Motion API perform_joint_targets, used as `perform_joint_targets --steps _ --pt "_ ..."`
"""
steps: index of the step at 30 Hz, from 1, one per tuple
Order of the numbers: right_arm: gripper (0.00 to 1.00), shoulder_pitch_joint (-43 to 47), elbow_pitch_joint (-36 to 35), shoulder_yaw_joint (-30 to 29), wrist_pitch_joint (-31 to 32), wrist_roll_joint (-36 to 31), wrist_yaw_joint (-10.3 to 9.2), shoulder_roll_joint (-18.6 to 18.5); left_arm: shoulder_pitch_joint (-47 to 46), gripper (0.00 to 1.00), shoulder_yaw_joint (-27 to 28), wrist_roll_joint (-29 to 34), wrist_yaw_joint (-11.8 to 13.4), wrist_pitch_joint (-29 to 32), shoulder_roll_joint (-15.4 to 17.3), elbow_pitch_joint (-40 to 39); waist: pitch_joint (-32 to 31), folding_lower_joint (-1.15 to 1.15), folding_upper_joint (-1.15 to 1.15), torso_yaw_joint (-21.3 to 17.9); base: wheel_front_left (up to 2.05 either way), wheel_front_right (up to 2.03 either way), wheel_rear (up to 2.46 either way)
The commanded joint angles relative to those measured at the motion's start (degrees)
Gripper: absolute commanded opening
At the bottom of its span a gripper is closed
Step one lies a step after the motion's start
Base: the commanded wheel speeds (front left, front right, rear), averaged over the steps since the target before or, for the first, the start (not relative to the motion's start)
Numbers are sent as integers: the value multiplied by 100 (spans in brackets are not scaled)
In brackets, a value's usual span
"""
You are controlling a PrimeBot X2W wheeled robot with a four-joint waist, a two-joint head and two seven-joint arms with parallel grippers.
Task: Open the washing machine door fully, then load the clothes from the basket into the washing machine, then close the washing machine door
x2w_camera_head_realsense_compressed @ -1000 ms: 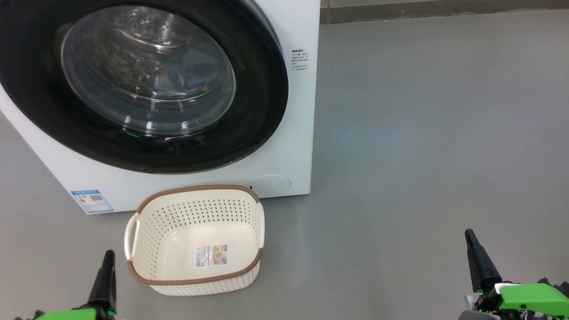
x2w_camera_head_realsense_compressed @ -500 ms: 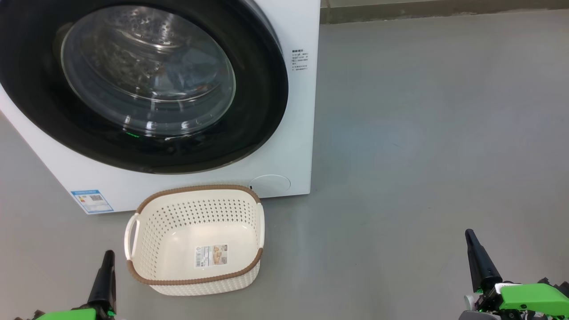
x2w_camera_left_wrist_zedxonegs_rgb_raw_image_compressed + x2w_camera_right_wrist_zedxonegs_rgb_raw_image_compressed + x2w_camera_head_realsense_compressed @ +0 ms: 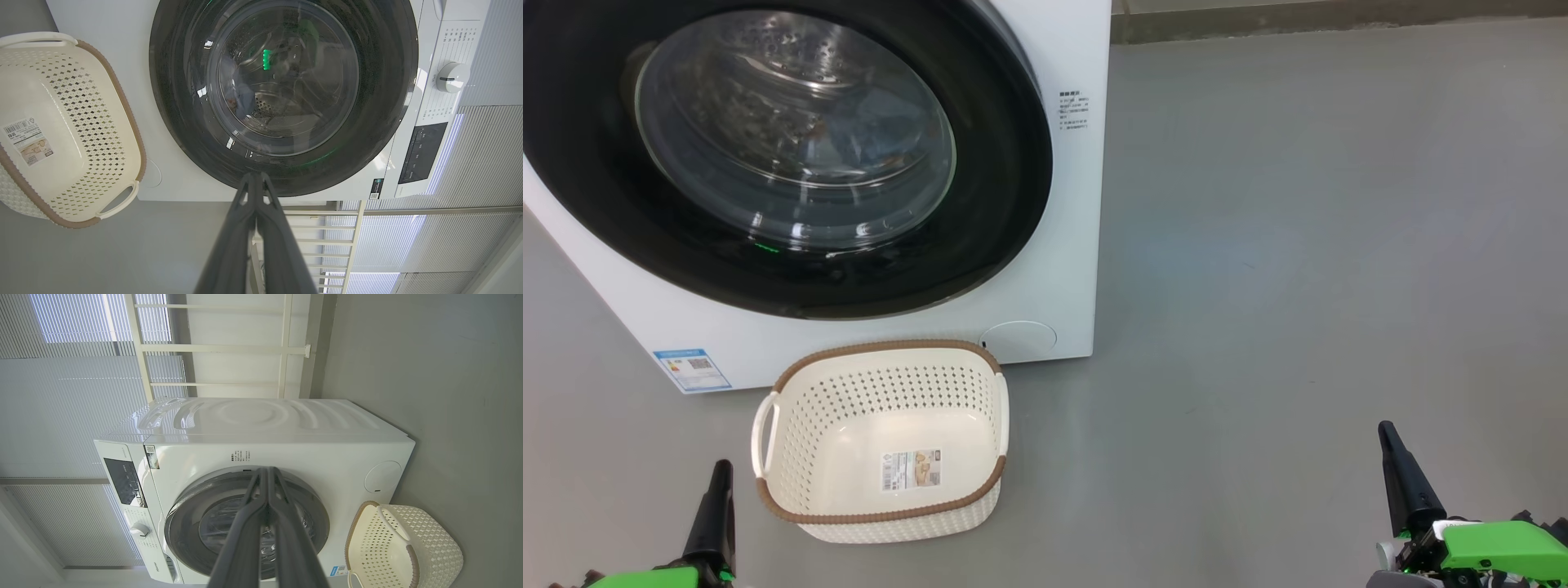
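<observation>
The washing machine stands at the upper left with its black-rimmed door flush against the front, seemingly closed. Through the glass I make out light blue clothes inside the steel drum. The cream basket sits on the floor in front of the machine, holding nothing but its paper label. My left gripper hangs low at the basket's left, fingers together, shut on nothing. My right gripper is far to the right, also shut. Both wrist views show the door and the basket.
Grey floor spreads wide to the right of the machine. A blue energy label is on the machine's lower front, a round white cap behind the basket. A control panel and dial top the machine; blinds and a white rack stand behind.
</observation>
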Motion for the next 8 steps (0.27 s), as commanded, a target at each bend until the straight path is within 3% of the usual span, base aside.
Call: perform_joint_targets --steps 1,8 --pt "0 -232 -142 130 40 -8 -6 -34 -236 0 199 21 -65 41 76 -98 0 0 0 0 0 0 0" --pt "0 -232 -142 128 42 -10 -6 -32 -236 0 206 27 -65 46 72 -98 0 0 0 0 0 0 0"
